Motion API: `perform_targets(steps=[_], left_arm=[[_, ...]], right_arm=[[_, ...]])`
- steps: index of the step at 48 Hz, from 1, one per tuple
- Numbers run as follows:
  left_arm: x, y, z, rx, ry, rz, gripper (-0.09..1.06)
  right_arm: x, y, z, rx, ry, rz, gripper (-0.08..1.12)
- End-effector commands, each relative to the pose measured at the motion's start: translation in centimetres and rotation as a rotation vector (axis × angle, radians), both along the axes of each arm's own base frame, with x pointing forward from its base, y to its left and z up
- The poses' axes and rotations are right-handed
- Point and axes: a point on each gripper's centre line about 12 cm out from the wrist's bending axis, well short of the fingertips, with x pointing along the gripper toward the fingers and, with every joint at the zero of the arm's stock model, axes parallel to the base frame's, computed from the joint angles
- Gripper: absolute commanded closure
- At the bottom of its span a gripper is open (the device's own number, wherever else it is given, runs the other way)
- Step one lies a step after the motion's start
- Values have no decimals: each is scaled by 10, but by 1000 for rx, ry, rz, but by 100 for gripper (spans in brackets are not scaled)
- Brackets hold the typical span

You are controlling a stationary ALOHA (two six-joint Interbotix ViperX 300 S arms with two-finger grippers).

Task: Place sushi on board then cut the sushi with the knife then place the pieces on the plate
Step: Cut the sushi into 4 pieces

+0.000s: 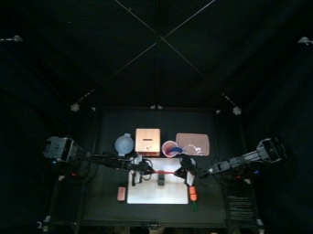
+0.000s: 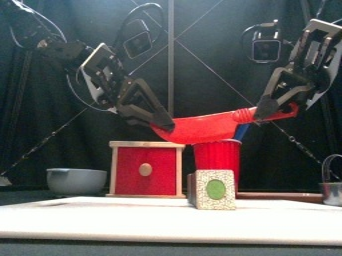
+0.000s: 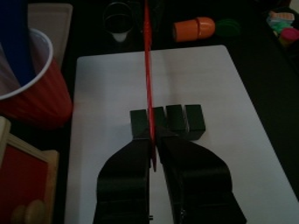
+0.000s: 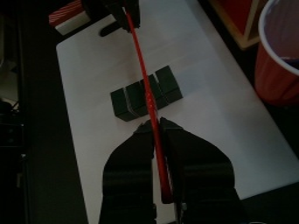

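The sushi roll (image 3: 176, 122) lies near the middle of the white cutting board (image 3: 117, 79). Its dark green blocks are pressed together in one short row. The row's long axis runs front to back, so the front view shows an end face, a pale speckled square with a green oval in it. Bare board lies open on every side of the roll.

Above it hangs the red knife (image 2: 201, 127), lengthwise from left to right and so crossing the roll's axis. In the front view a clear gap shows between the blade and the top of the roll. The left pincer (image 3: 153, 147) is closed tight on one end of the knife and the right pincer (image 4: 156, 127) is closed tight on the other. Each wrist view shows the blade edge-on, as a thin red line passing over the blocks.

An orange toy food (image 3: 195, 28) lies just past the board's right end, and another toy (image 1: 119, 194) lies just off its left end.

The red cup (image 2: 218, 158) stands behind the board, with a blue knife (image 2: 243, 115) showing at its rim. The wooden box (image 2: 146, 170), with its red drawer front, is to the cup's left. The blue-grey bowl (image 2: 76, 180) is further left. The pink tray (image 1: 192, 143) lies toward the back right of the table (image 1: 159, 215).
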Motion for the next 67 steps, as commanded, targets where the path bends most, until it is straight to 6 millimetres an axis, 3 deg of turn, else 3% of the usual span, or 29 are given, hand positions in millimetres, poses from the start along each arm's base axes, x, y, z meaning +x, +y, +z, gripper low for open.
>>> perform_targets(steps=[1, 35, 67], left_arm=[[1, -10, 4, -6, -12, -21, 48], [6, -13, -16, -17, 39, -11, 48], [6, -23, -18, -46, 49, -8, 48]], right_arm=[[2, -8, -1, 20, 7, -52, 74], [4, -21, -31, 65, 116, -158, 74], [4, -25, -33, 66, 123, -175, 74]])
